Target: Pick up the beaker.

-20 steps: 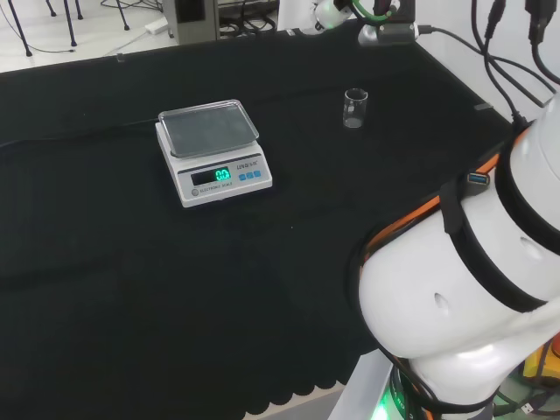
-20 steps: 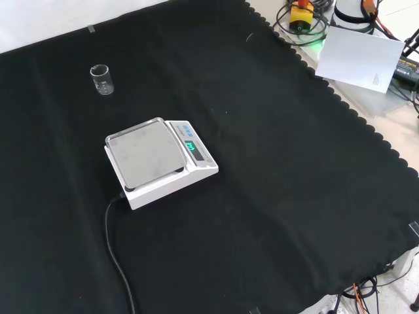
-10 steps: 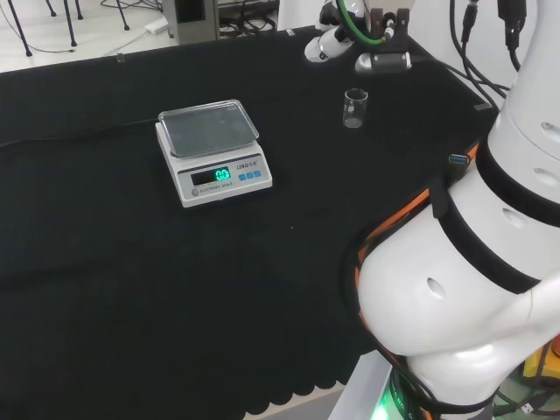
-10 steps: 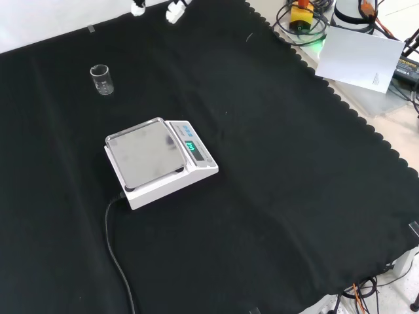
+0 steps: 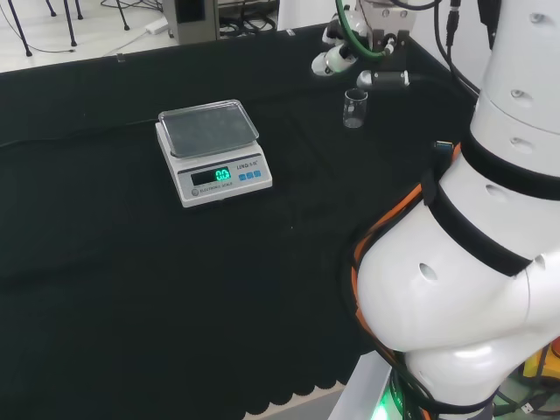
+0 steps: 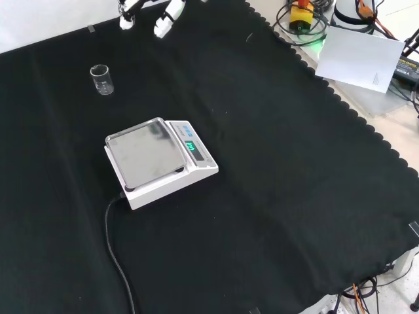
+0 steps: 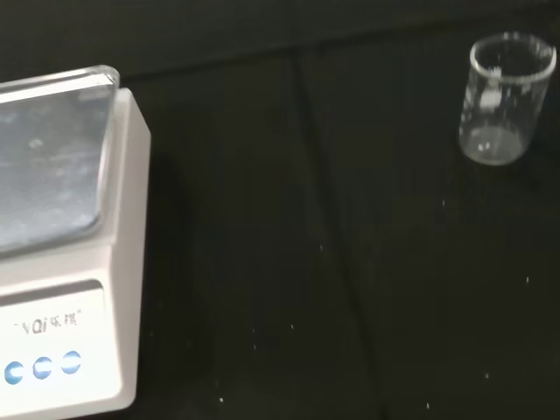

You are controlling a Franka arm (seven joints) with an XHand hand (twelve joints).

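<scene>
One black-clothed worktop carries everything, and the arm's big white links rise at the right of the head view. Next in size is a white scale with a metal pan and a lit green display, a dark cable trailing from it toward the near edge in the front view. The robot hand hangs above the cloth just beyond the beaker in the head view; in the front view its white fingertips enter from the top, spread apart, holding nothing. Smallest, the clear beaker stands upright on the cloth, well apart from the scale, untouched.
</scene>
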